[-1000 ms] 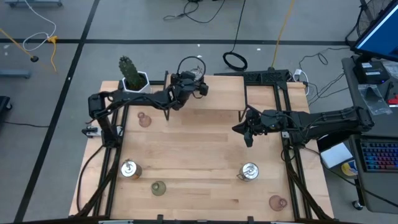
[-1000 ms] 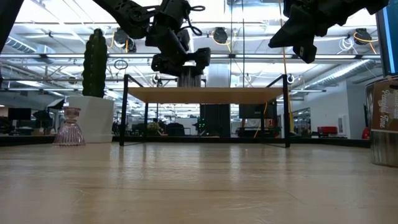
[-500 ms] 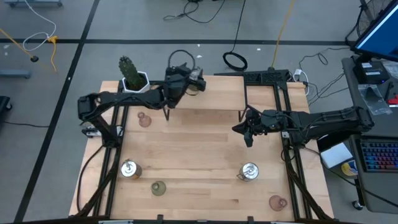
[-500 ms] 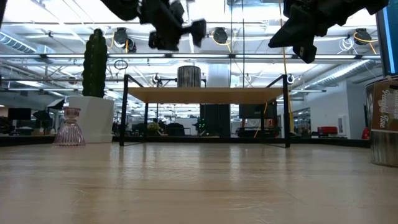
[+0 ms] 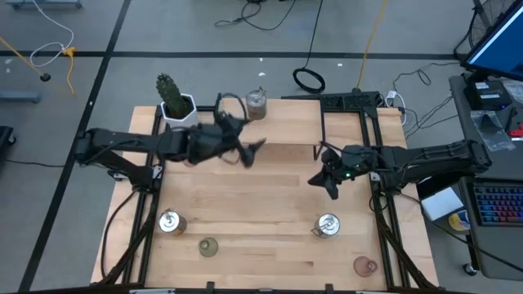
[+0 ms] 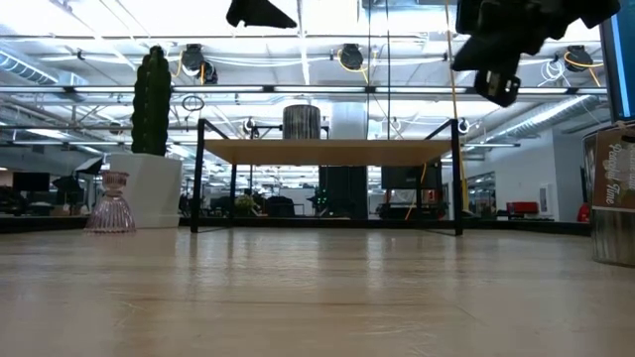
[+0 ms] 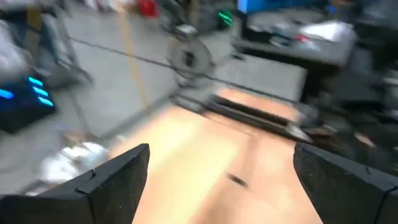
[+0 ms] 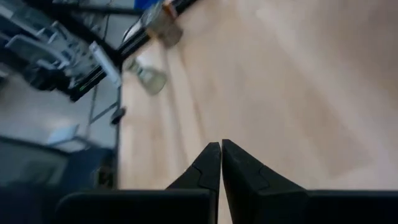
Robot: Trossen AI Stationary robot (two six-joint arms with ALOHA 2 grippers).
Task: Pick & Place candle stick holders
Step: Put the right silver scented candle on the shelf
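While both grippers hang empty above the table [image 5: 270,253], the risks lie in what sits beneath them. Nearest, along the front edge, stand a pink glass holder [image 5: 364,265] at the right and an olive-green glass holder [image 5: 208,247] at the left; a little farther are two silvery metal holders, one on the left [image 5: 169,220] and one on the right [image 5: 328,225]. The right gripper [image 5: 330,184], its fingers pressed together on nothing, hovers just beyond the right silvery holder, and a descent without parting them would likely knock it over. Left of centre, the left gripper [image 5: 249,152] has its fingers [image 7: 115,180] spread wide and bare (its wrist view is blurred); a low swing could tip light glass. Farthest, a third silvery holder [image 5: 257,103] sits on the raised shelf [image 6: 327,151], and the white pot [image 5: 179,114] holds only a cactus [image 5: 169,92].
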